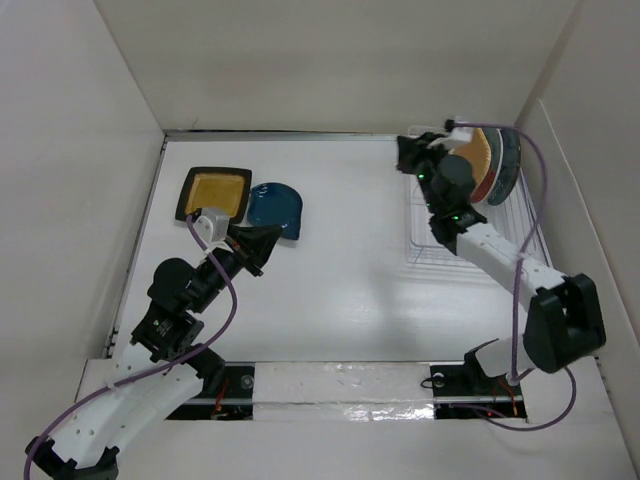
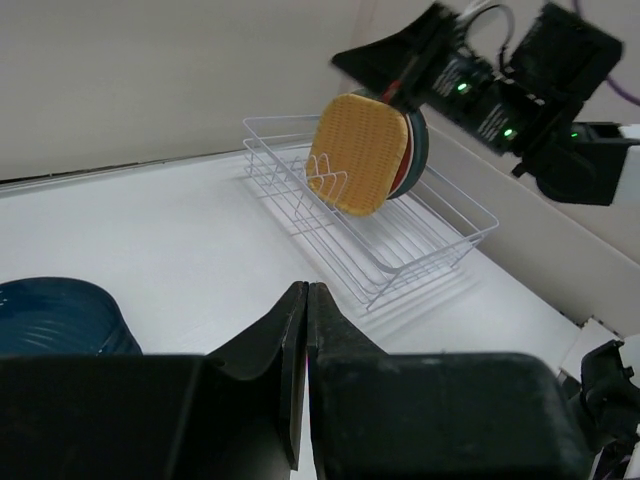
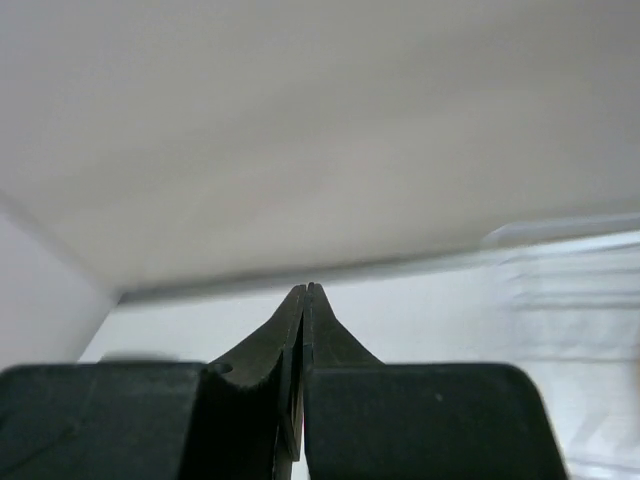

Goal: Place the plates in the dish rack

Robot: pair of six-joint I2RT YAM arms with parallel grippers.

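Note:
Three plates stand upright in the dish rack (image 1: 440,225) at the right: the orange wood-toned plate (image 1: 484,152) in front, with the red-and-teal plate (image 2: 408,160) and the dark teal plate (image 1: 510,160) behind it. The left wrist view shows the orange plate (image 2: 362,152) in the rack (image 2: 400,240). The dark blue plate (image 1: 275,208) and the black-rimmed yellow plate (image 1: 214,192) lie on the table at the back left. My left gripper (image 1: 268,240) is shut and empty just in front of the blue plate (image 2: 50,315). My right gripper (image 1: 404,156) is shut and empty, above the rack's far left corner, beside the orange plate.
White walls enclose the table on the left, back and right. The rack sits close to the right wall (image 1: 570,200). The right arm (image 2: 520,95) reaches over the rack's far end.

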